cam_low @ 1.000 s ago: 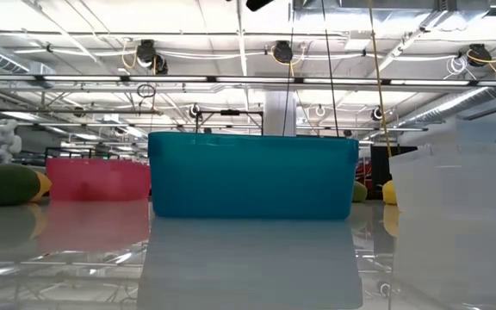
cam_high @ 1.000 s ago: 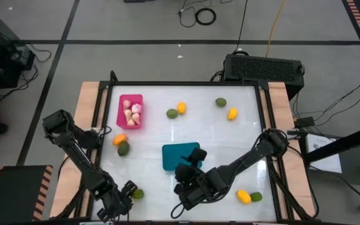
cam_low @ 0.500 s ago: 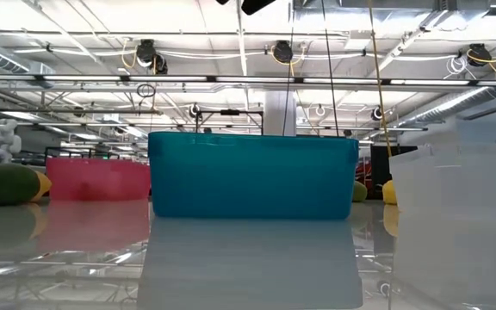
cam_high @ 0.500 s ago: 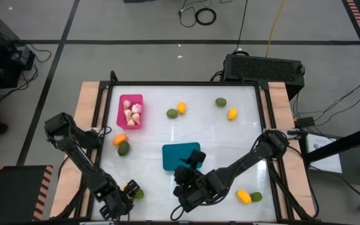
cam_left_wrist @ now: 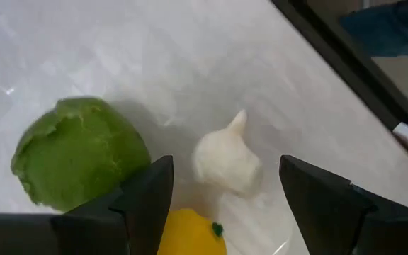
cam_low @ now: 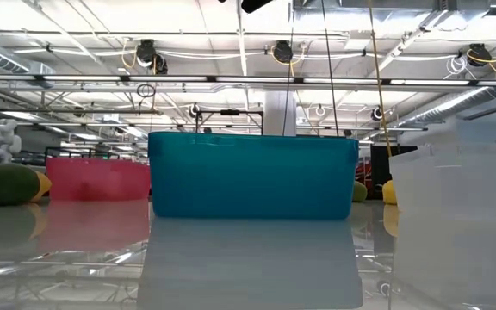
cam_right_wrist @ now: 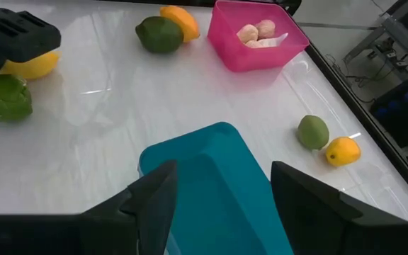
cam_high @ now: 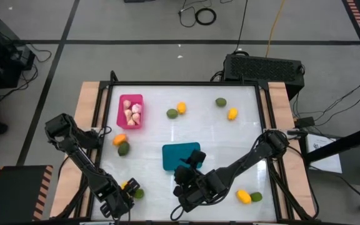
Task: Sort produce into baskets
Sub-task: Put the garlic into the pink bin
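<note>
High view: left of the teal basket [cam_high: 181,155], the left end effector [cam_high: 121,199] is hovering with fingers spread over a garlic bulb, beside a green fruit [cam_left_wrist: 80,151] and a yellow fruit. Over the teal basket's near end, the right end effector [cam_high: 189,170] is hanging with fingers parted, gripping nothing.

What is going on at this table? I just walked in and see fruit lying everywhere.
A two-armed robot is sorting toy produce into bins. The left gripper, open, is low at the table's near left corner over a garlic bulb, a yellow fruit and a green fruit, holding nothing. The right gripper, open, hovers over the teal bin. The pink bin already holds several bulbs. Most yellow and green fruits lie loose on the table.
</note>
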Robot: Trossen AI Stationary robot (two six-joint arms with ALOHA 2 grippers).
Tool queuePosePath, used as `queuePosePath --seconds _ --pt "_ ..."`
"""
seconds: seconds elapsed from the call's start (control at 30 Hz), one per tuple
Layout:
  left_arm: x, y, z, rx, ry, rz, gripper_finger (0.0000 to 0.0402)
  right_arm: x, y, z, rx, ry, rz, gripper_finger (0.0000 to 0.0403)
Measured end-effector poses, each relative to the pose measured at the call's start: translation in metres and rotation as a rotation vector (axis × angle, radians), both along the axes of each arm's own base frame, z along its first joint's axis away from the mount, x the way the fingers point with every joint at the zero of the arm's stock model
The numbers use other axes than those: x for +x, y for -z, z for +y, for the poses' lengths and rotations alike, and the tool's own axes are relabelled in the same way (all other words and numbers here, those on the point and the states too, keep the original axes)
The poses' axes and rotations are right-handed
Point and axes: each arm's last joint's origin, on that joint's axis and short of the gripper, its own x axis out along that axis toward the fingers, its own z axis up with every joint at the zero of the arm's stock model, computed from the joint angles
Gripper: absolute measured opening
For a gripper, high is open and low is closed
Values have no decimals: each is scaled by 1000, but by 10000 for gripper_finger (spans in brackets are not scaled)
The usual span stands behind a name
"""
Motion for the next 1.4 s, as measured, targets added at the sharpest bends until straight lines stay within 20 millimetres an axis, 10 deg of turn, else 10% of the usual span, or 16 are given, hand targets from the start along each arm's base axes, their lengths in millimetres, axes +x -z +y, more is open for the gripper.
queuePosePath --seconds 0.97,1.17,1.4 --pt "1 -3 -3 -40 12 12 144 0 0 0 3 0 -6 219" --pt "7 -43 -3 -59 -2 -31 143 0 -1 0 3 0 -7 219" --pt "5 -108 43 235 -163 -346 143 1 -1 0 4 1 -8 219"
